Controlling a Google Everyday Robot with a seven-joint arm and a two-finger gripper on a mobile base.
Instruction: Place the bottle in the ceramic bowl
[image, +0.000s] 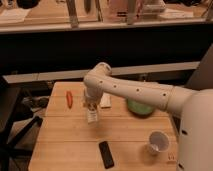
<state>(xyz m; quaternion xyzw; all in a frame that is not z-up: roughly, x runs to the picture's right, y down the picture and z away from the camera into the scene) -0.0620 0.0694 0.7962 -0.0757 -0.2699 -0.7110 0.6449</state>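
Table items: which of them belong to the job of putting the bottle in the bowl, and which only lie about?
Job: bottle, held above the table in the gripper; green bowl.
Lying about: orange stick, black slab, white cup, flat white piece.

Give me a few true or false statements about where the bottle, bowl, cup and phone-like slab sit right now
1. The bottle hangs under the gripper, left of the ceramic bowl. True.
2. The bottle already lies in the bowl. False: it is apart from it, to the left.
3. The white cup stands nearer the camera than the bowl. True.
4. The black slab lies inside the cup. False: it lies flat on the table.
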